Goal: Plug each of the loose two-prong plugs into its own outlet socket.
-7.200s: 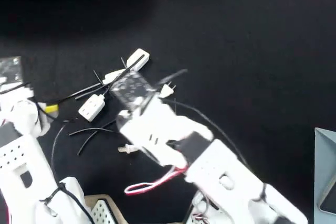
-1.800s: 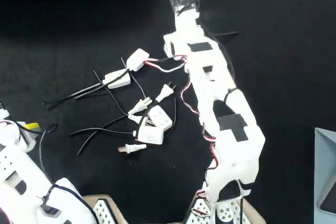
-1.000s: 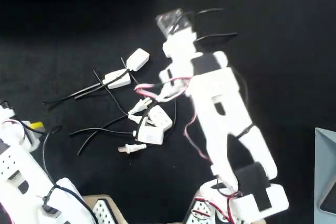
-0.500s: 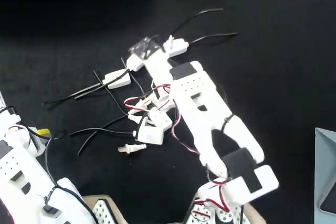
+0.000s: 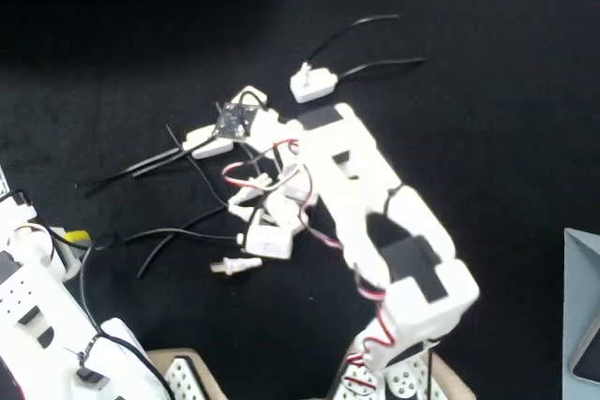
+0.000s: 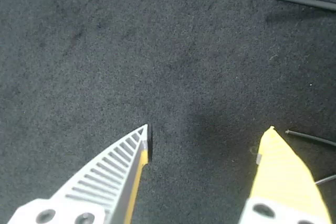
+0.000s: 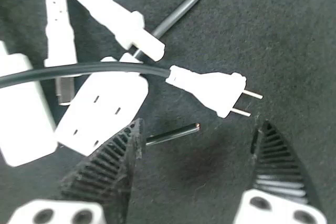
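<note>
Hovering over the white clutter mid-table, right gripper (image 7: 201, 126) has jaws wide apart, gripping nothing; its arm (image 5: 375, 203) slants in from the near edge. Left gripper (image 6: 208, 128), jaws also spread and empty, sits low over bare black cloth (image 6: 157, 35). Loose plug (image 7: 210, 88) lies flat just past the right jaws, long axis along its cord, prongs pointing away from the outlet socket (image 7: 102, 106) beside it.

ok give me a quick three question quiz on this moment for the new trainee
1. True or false: the right gripper is shut.
2. What lies beneath the left gripper? A) bare table B) an outlet socket C) a loose plug
3. How many prongs show on the white plug lying below the right gripper?
Key: 1 false, it is open; 2 A; 3 two.
</note>
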You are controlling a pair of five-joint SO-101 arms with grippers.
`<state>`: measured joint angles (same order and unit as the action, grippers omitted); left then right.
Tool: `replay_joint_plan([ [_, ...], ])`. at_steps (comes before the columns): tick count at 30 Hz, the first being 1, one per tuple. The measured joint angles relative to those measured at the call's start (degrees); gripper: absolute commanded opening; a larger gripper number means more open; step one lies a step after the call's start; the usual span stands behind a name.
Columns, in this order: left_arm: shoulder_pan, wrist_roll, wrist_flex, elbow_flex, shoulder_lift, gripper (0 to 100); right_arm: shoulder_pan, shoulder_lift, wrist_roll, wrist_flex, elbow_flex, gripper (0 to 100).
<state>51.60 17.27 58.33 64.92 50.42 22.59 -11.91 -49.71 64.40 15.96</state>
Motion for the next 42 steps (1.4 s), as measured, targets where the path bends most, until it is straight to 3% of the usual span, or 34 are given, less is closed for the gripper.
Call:
replay_joint_plan([
  [7,0.00,0.00,0.00,1.05,0.00,33,-0.53,-10.20,-0.18,0.00,-8.53,31.5],
  [16,0.00,0.00,0.00,1.05,0.00,33,-0.88,-14.51,-0.18,0.00,-13.80,0.9],
  [20,0.00,0.00,0.00,1.05,0.00,33,-0.88,-14.51,1.14,0.00,-14.42,1.1],
  [27,0.00,0.00,0.00,1.05,0.00,33,-2.20,-11.43,13.01,5.36,-14.42,1.1],
  [38,0.00,0.00,0.00,1.05,0.00,33,-15.65,-1.76,30.42,17.85,-14.42,1.1],
  [42,0.00,0.00,0.00,1.05,0.00,33,-19.34,-1.41,32.09,23.12,-14.42,1.5],
])
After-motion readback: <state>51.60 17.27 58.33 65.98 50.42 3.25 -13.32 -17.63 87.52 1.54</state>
